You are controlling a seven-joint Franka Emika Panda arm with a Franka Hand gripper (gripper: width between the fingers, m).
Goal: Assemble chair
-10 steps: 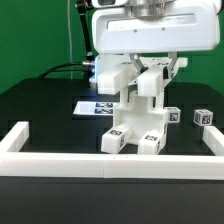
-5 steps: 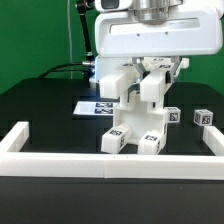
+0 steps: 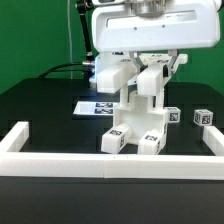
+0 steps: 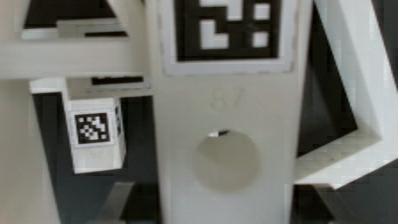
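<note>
White blocky tagged chair (image 3: 136, 120) lies tipped beneath the pincer (image 3: 152, 72), gripped at its top.

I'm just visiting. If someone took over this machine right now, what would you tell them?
Jaws: down at the top of the partly built white blocky plastic chair; closed on a piece there.
Chair: lies tipped mid-table, several parts already joined.
Left: two small white tagged pieces lie loose toward the exterior view's right, probably yet to be fitted.
</note>
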